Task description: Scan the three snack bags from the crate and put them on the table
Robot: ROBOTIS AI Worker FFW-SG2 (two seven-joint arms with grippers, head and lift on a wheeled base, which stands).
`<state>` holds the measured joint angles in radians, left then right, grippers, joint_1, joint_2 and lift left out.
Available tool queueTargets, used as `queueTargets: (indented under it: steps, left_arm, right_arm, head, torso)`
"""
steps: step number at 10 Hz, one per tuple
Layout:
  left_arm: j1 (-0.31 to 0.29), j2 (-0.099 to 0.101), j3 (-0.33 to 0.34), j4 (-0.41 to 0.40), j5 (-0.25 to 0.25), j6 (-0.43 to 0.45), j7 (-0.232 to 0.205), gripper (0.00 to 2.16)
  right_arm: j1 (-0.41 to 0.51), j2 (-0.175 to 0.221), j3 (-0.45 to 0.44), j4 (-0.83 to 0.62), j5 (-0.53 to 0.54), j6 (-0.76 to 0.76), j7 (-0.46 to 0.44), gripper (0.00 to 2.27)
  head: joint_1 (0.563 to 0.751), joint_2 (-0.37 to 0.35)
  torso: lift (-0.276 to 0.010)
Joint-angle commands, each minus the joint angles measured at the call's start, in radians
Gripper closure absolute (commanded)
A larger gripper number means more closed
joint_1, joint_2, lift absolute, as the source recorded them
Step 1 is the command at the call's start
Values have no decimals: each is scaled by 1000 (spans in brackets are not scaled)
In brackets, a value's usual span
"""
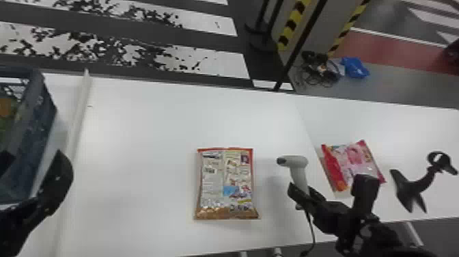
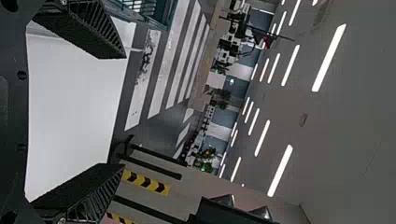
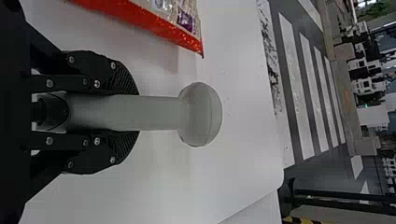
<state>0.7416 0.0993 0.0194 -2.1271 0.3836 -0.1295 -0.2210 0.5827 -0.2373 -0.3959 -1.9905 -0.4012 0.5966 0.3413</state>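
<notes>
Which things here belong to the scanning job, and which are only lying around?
For the job:
handheld scanner in right gripper
orange-edged snack bag
pink snack bag
crate
probably black stand

Lying around, on floor:
blue plastic
cables

Head view: from high up, forward and down across the white table [image 1: 143, 119] to the striped floor [image 1: 222, 42]. Left wrist view: sideways, outward past the table, taking in the ceiling [image 2: 350, 116]. Right wrist view: sideways, outward, close behind the scanner [image 3: 154, 112]; shares it and the orange-edged snack bag [image 3: 161, 23] with head view. Table, floor common to all three.
</notes>
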Motion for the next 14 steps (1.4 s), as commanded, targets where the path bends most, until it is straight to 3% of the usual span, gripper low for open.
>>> queueTargets:
  steps: [1,3,4,5,7,9,11,14]
  left_arm:
    - [1,-1,-6,-2,-3,0,0,36]
    - [-1,-3,-18,-5,-12,0,8,36]
    - [-1,-4,-24,-4,-18,0,14,36]
    - [-1,-6,-29,-4,-20,0,14,36]
    - [-2,-4,-38,-13,-26,0,15,36]
    - [-1,-3,-39,-20,-29,3,15,36]
    - [1,-3,-39,-20,-31,3,15,36]
    - [10,2,-27,-24,-31,0,14,36]
  right_arm:
    - [55,42,-43,-149,-74,90,7,2074]
    - [85,116,-109,-304,-208,296,38,2078]
    - [94,128,-107,-360,-243,363,41,2081]
    - [111,156,-84,-401,-254,375,47,2105]
    - [104,167,-1,-430,-240,381,24,2105]
    - [78,165,137,-425,-117,360,-22,2105]
    - [66,158,319,-389,78,234,-100,2105]
    - [32,144,416,-298,177,176,-176,2105]
  head:
    - [695,-271]
    - [695,-239]
    - [695,-211]
    - [695,-179]
    - [695,-126]
    - [695,-63]
    - [695,0]
    - [695,54]
  torso:
    - [-94]
    - [-94]
    - [-94]
    - [-94]
    - [-94]
    - [-94]
    - [-94]
    - [-94]
